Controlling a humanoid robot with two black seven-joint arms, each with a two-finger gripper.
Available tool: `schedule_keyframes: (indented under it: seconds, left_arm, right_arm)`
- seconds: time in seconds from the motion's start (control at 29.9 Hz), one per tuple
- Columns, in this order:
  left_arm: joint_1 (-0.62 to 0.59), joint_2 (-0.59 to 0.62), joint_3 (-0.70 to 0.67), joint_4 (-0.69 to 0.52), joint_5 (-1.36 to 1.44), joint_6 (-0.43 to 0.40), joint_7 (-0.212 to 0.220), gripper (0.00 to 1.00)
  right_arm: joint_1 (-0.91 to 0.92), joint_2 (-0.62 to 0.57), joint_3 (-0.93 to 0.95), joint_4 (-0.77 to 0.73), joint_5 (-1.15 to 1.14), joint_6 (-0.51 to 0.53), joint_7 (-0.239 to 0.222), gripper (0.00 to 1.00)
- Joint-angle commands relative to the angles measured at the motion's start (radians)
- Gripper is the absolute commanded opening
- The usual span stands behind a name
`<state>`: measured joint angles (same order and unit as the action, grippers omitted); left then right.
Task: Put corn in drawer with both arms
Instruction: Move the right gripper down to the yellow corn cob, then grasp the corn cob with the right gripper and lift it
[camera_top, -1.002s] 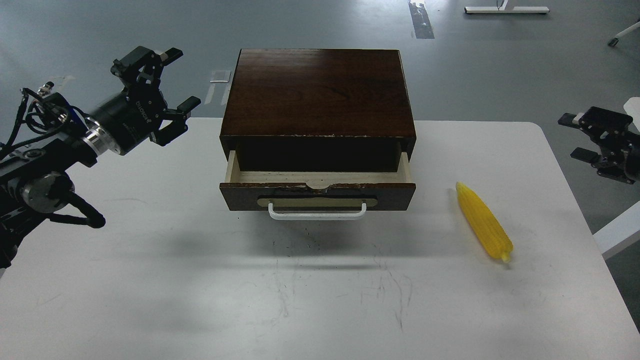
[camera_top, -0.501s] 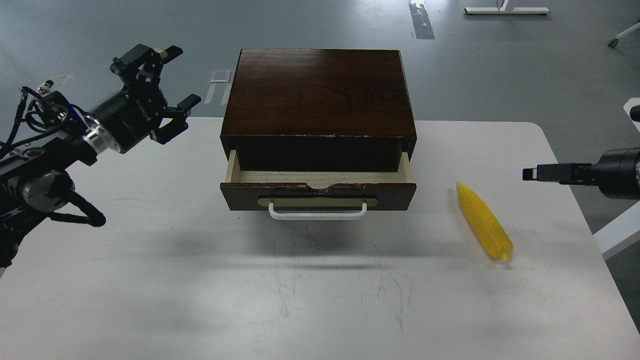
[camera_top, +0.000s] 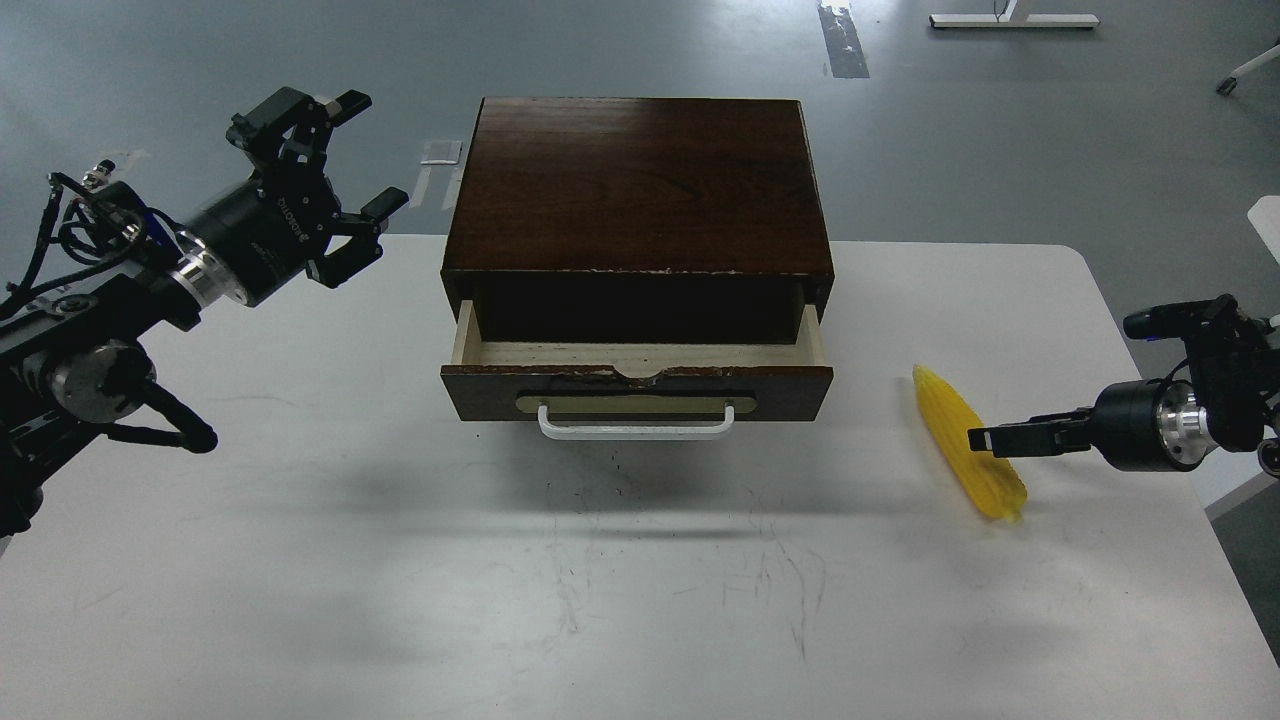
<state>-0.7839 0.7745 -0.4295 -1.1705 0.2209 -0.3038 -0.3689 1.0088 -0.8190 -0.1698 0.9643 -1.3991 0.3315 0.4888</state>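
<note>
The yellow corn (camera_top: 946, 408) lies on the white table (camera_top: 640, 580), right of the box, with its narrow tip pointing away from me. The drawer (camera_top: 636, 387) with its white bar handle (camera_top: 636, 430) is pulled partway out of the dark wooden box (camera_top: 640, 185); its pale inside shows nothing in it. My left gripper (camera_top: 366, 154) is open and empty, held in the air left of the box's back corner. My right gripper (camera_top: 976, 439) reaches in from the right, and its tip overlaps the middle of the corn. It is seen side-on, so its fingers cannot be told apart.
The table's right edge (camera_top: 1195, 500) runs just under my right arm. Grey floor lies beyond the table, with a white frame foot (camera_top: 1012, 18) far at the back right. Scratches mark the table in front of the drawer.
My right arm has swung in from the right edge, turned side-on and come down and left to the corn. My left gripper has barely moved. Corn and drawer are unmoved.
</note>
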Motion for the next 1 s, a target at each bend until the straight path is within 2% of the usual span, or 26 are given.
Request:
schedule_keyframes:
  seconds: [0.0, 0.17, 0.27, 0.33, 0.37, 0.4, 0.43, 0.5, 0.7, 0.97]
  left_arm:
    - [0.0, 0.0, 0.0, 0.0, 0.0, 0.0, 0.001, 0.98]
    - [0.0, 0.003, 0.0, 0.0, 0.0, 0.0, 0.001, 0.98]
    - [0.0, 0.005, 0.0, 0.0, 0.0, 0.0, 0.001, 0.98]
    - [0.0, 0.006, 0.0, 0.0, 0.0, 0.0, -0.001, 0.98]
    - [0.0, 0.006, 0.0, 0.0, 0.0, 0.0, -0.001, 0.98]
    - [0.0, 0.006, 0.0, 0.0, 0.0, 0.0, -0.001, 0.98]
    - [0.0, 0.006, 0.0, 0.0, 0.0, 0.0, 0.001, 0.98]
    - [0.0, 0.006, 0.0, 0.0, 0.0, 0.0, 0.001, 0.98]
    - [0.0, 0.006, 0.0, 0.0, 0.0, 0.0, 0.001, 0.98]
    - [-0.003, 0.005, -0.001, 0.0, 0.0, 0.0, 0.001, 0.98]
  right_arm:
    - [-0.016, 0.035, 0.0, -0.027, 0.0, -0.005, 0.0, 0.96]
    - [-0.039, 0.084, -0.002, -0.081, 0.0, -0.011, 0.0, 0.93]
    - [-0.047, 0.096, 0.0, -0.082, 0.0, -0.014, 0.0, 0.87]
    - [-0.056, 0.1, -0.002, -0.084, 0.0, -0.014, 0.0, 0.73]
    - [-0.058, 0.1, -0.002, -0.082, 0.0, -0.014, 0.0, 0.58]
    - [-0.058, 0.1, -0.002, -0.082, 0.0, -0.014, 0.0, 0.47]
    - [-0.059, 0.1, -0.008, -0.081, 0.0, -0.014, 0.0, 0.28]
    - [-0.056, 0.1, -0.029, -0.081, 0.0, -0.014, 0.0, 0.2]
    - [-0.035, 0.08, -0.039, -0.068, 0.003, -0.014, 0.0, 0.15]
    - [0.198, -0.035, -0.031, 0.042, 0.011, -0.014, 0.0, 0.17]
